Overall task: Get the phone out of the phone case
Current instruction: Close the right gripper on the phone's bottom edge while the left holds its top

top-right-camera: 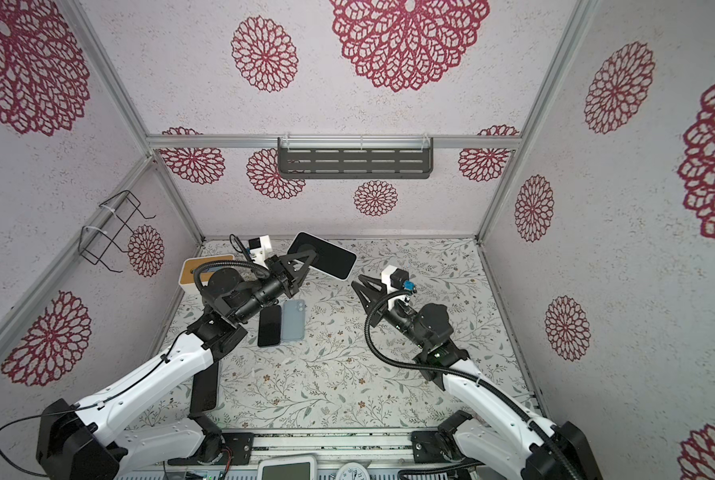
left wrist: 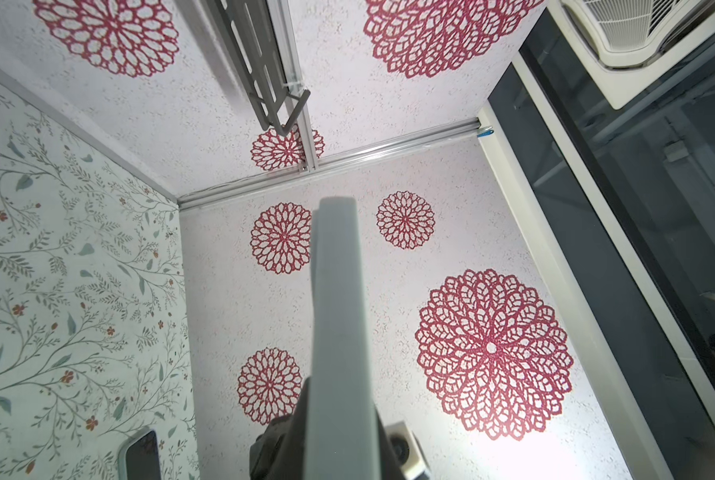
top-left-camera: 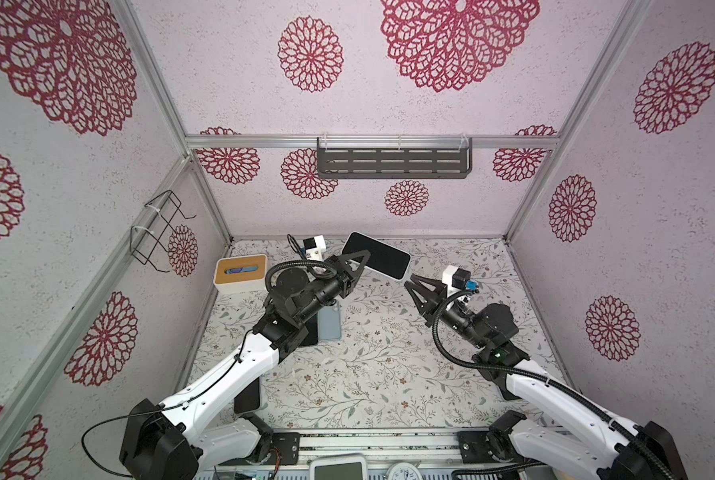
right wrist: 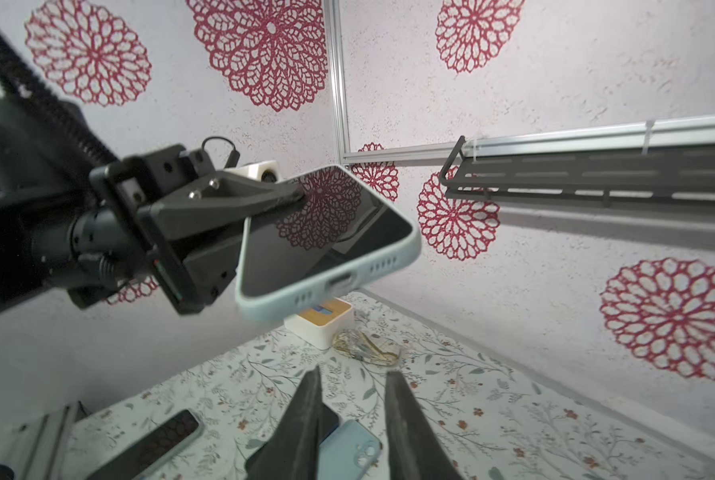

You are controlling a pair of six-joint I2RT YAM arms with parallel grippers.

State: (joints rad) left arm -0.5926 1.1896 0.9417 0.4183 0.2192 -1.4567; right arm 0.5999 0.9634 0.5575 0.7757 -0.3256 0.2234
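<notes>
Cased phone (top-left-camera: 384, 258) sits up in the left gripper (top-left-camera: 362, 261), above the table's (top-left-camera: 389, 374) back middle. Right gripper (top-left-camera: 409, 280) is just right of it, apart. Below, an empty case (top-right-camera: 293, 320) lies just right of a bare phone (top-right-camera: 269, 326). Tissue box (top-left-camera: 239, 275) back left.

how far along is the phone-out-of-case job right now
Possibly done: a bare black phone and what looks like an empty pale blue case lie side by side on the floral table. In hand: the left gripper is shut on a black-screened phone held aloft, pale mint case on it. The right gripper is open, apart from it. Left: pulling that phone out.
</notes>
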